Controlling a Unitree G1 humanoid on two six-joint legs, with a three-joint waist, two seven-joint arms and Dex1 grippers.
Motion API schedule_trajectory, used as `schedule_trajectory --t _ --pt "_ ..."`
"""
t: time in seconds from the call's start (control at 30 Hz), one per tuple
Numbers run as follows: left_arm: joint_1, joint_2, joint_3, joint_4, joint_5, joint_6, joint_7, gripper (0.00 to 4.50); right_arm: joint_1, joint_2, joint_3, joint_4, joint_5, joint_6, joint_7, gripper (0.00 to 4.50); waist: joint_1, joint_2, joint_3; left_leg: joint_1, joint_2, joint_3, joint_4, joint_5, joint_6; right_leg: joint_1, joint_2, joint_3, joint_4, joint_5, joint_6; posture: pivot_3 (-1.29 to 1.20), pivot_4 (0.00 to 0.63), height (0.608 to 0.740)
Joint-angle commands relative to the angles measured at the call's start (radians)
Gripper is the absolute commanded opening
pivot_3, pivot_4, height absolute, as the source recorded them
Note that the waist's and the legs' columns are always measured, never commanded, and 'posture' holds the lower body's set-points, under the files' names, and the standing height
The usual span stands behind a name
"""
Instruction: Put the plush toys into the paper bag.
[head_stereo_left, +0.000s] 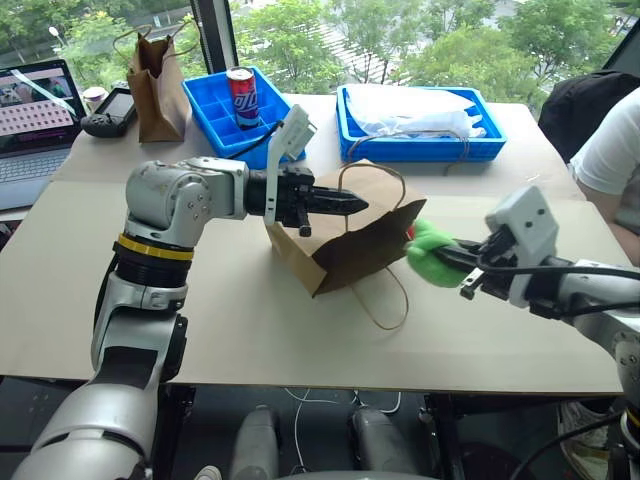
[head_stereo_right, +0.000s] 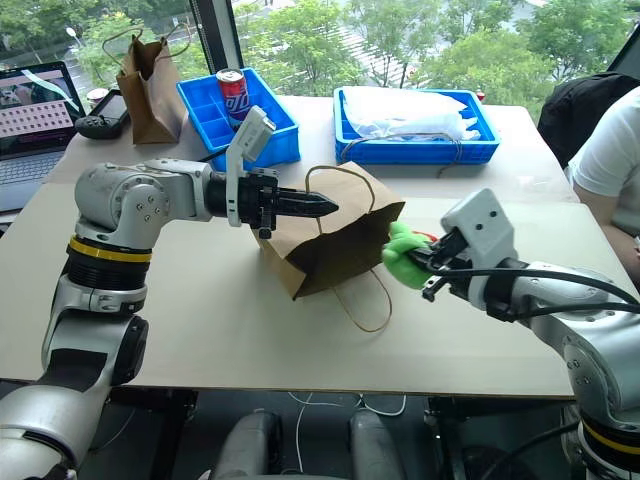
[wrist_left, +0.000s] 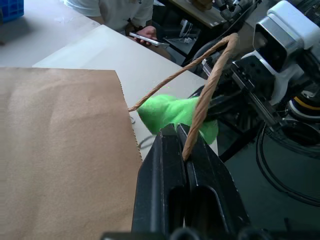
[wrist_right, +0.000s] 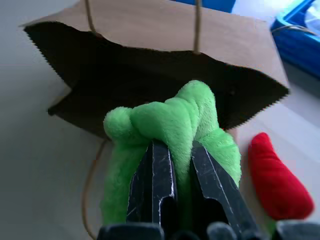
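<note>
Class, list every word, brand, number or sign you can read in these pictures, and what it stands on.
Can: white lettering, too blurred to read.
Laptop screen: content too small to read.
Paper bag, green toy, blue trays: no text seen.

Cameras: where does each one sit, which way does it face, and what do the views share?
Left eye and right eye: on the head, looking forward and down at the table; both arms show.
Left wrist: along the left gripper, shut on the paper bag handle.
Right wrist: along the right gripper, shut on the green plush toy, facing the bag's open mouth; red plush toy beside.
Shared: bag and green toy appear in all views.
</note>
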Motion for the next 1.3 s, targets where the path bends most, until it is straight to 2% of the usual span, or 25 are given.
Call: schedule_trajectory --t 0.03,0.13,0.37,0.5,0.57,0.8,0.93,1.07,1.2,1.3 --pt "-0.028 -0.024 0.012 -0.028 -0.011 -0.005 0.015 0.00 -0.088 0.081 0.133 0.074 -0.047 -0.040 -0.050 0.02 0.006 0.000 0.000 -0.001 0.000 0.000 0.000 0.000 0.000 0.000 0.000 0.000 0.000 0.000 0.000 0.00 0.150 0.710" --pt "-0.031 -0.033 0.029 -0.041 -0.030 0.017 0.028 0.00 -0.119 0.158 0.213 0.164 -0.119 -0.138 -0.072 0.02 0.011 0.000 0.000 -0.002 -0.001 0.000 0.001 0.000 0.000 0.000 0.000 0.000 0.000 0.000 0.000 0.00 0.150 0.710" --pt "-0.009 -0.033 0.051 -0.064 -0.040 0.042 0.061 0.00 -0.133 0.320 0.268 0.392 -0.236 -0.375 -0.090 0.02 0.010 0.000 0.000 -0.003 -0.001 -0.002 0.001 0.000 0.000 -0.001 0.000 0.000 0.000 -0.001 0.001 0.00 0.150 0.710" --pt "-0.011 -0.042 0.064 -0.065 -0.046 0.048 0.080 0.00 -0.129 0.468 0.183 0.524 -0.228 -0.470 -0.156 0.02 0.007 0.000 0.000 -0.003 -0.001 -0.002 0.001 0.000 0.000 -0.001 0.000 0.000 0.001 -0.001 0.001 0.00 0.150 0.710" --pt "-0.006 -0.037 0.059 -0.054 -0.034 0.034 0.087 0.00 -0.111 0.519 0.145 0.535 -0.191 -0.464 -0.162 0.91 0.007 0.001 0.000 -0.003 -0.001 -0.002 0.001 0.001 -0.001 -0.001 0.000 0.000 0.002 -0.001 0.001 0.00 0.150 0.710" --pt "-0.004 -0.031 0.055 -0.027 -0.016 0.005 0.096 0.00 -0.029 0.607 0.056 0.432 -0.091 -0.414 -0.207 3.18 0.008 0.001 0.000 -0.003 -0.001 -0.003 0.000 0.001 -0.001 -0.001 0.000 -0.001 0.001 -0.001 0.001 0.00 0.150 0.710" --pt "0.002 -0.028 0.041 -0.018 -0.002 -0.016 0.088 0.00 0.039 0.549 0.011 0.316 -0.044 -0.334 -0.233 4.46 0.008 0.001 0.001 -0.003 -0.001 -0.003 0.001 0.001 -0.001 -0.001 0.000 -0.001 0.002 -0.001 0.001 0.00 0.150 0.710" --pt "0.004 -0.025 0.035 -0.004 0.006 -0.032 0.078 0.00 0.106 0.426 -0.123 0.261 0.059 -0.269 -0.195 4.46 0.010 0.001 0.001 -0.003 -0.001 -0.003 0.000 0.001 -0.001 0.000 -0.001 -0.001 0.001 -0.001 0.001 0.00 0.150 0.710" --pt "0.010 -0.020 0.026 -0.004 0.014 -0.041 0.069 0.00 0.169 0.214 -0.211 0.244 0.103 -0.231 -0.079 4.46 0.010 0.002 0.001 -0.003 -0.002 -0.002 0.000 0.001 -0.001 0.000 -0.001 0.000 0.001 -0.001 0.001 0.00 0.150 0.710" --pt "0.009 -0.019 0.026 -0.004 0.019 -0.045 0.067 0.00 0.165 0.086 -0.180 0.308 0.001 -0.292 -0.046 4.46 0.002 0.002 0.001 -0.002 -0.002 -0.003 0.000 0.001 -0.001 0.000 0.000 0.000 0.001 -0.001 0.001 0.00 0.150 0.710"
